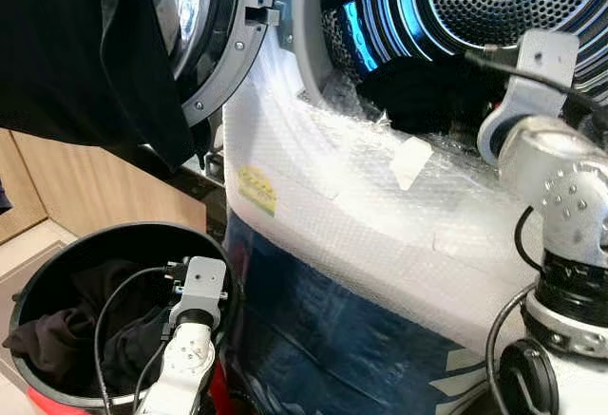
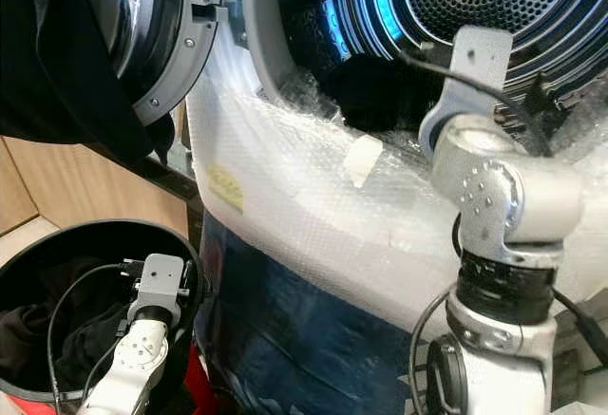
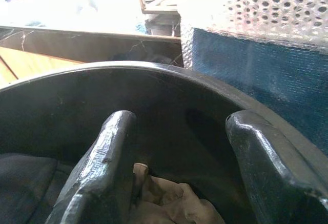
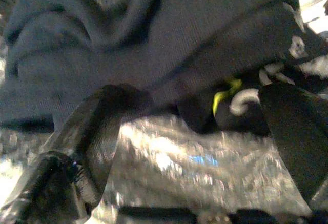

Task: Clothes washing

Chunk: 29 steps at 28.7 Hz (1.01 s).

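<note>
While spread wide, right hand [image 4: 195, 142] just before dark garment [image 4: 154, 44].

The washing machine [image 1: 380, 235] is the anchor here: front wrapped in bubble wrap [image 1: 313, 178], door [image 1: 204, 26] swung open, dark clothes [image 1: 427, 92] piled at the drum's mouth. Down on the floor [image 1: 33, 244], just beside the washer's lower front, sits a round black bucket [image 1: 57, 254] holding dark garments [image 1: 57, 330] and a pale cloth [image 3: 169, 198], maybe beige, hard to tell.
</note>
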Tool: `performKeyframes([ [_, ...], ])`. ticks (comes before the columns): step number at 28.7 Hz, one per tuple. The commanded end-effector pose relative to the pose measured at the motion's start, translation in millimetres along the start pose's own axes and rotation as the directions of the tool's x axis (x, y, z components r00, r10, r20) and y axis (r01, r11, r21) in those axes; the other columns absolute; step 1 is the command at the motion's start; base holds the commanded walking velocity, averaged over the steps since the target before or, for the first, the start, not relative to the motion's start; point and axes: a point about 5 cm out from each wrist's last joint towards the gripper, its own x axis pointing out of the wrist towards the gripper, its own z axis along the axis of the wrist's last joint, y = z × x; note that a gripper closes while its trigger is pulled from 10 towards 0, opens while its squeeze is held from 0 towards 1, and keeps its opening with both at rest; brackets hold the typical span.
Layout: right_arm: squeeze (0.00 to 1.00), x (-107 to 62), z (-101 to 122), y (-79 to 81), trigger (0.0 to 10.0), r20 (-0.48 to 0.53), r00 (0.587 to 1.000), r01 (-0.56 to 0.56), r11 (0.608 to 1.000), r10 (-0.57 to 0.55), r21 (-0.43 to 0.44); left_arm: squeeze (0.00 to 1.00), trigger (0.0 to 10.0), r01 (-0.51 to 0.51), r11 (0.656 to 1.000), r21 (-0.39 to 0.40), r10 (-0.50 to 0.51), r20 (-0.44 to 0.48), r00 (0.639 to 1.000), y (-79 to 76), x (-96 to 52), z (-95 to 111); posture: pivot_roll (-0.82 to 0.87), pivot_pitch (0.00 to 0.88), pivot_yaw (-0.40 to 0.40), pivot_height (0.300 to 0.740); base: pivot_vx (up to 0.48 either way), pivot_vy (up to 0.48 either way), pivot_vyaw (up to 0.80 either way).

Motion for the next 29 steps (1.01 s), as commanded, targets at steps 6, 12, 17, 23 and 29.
performKeyframes([
  [6, 0.35, -32.3, 11, 5.6, 10.0, 0.142, 0.942, -0.312, 0.950, 0.305, 0.026, 0.00, 10.0, 0.065, 0.998, -0.003, -0.065, -0.039, 0.997, -14.0, -4.2, -8, -0.06, 0.000, -0.177, 0.740, 0.000, 0.000, 0.00],
  [12, 0.00, -71.3, 22, 17.3, 10.0, 0.445, 0.630, -0.713, 0.701, 0.637, 0.006, 0.00, 10.0, 0.083, 0.997, 0.003, -0.083, -0.038, 0.996, -15.9, -3.1, -7, -0.06, 0.000, -0.167, 0.740, 0.000, 0.000, 0.00],
  [17, 0.00, -89.5, -17, 21.4, 10.0, 0.398, 0.411, -0.890, 0.456, 0.820, -0.022, 0.00, 10.0, 0.059, 0.998, 0.001, -0.059, -0.023, 0.998, -11.9, -0.8, -4, -0.06, 0.000, -0.168, 0.740, 0.000, 0.000, 0.00],
  [23, 0.00, -105.1, -74, 24.5, 10.0, 0.187, 0.261, -0.960, 0.274, 0.947, -0.048, 0.00, 10.0, 0.012, 1.000, -0.004, -0.012, 0.003, 1.000, -2.4, -0.6, -1, -0.04, 0.000, -0.170, 0.740, 0.000, 0.000, 0.00],
  [29, 0.00, -80.8, -168, 9.8, 10.0, -0.124, 0.360, -0.926, 0.370, 0.925, 0.070, 0.00, 10.0, -0.064, 0.998, -0.027, 0.066, 0.091, 0.994, 13.4, -2.9, 13, -0.02, 0.000, -0.158, 0.740, 0.000, 0.000, 0.00],
])
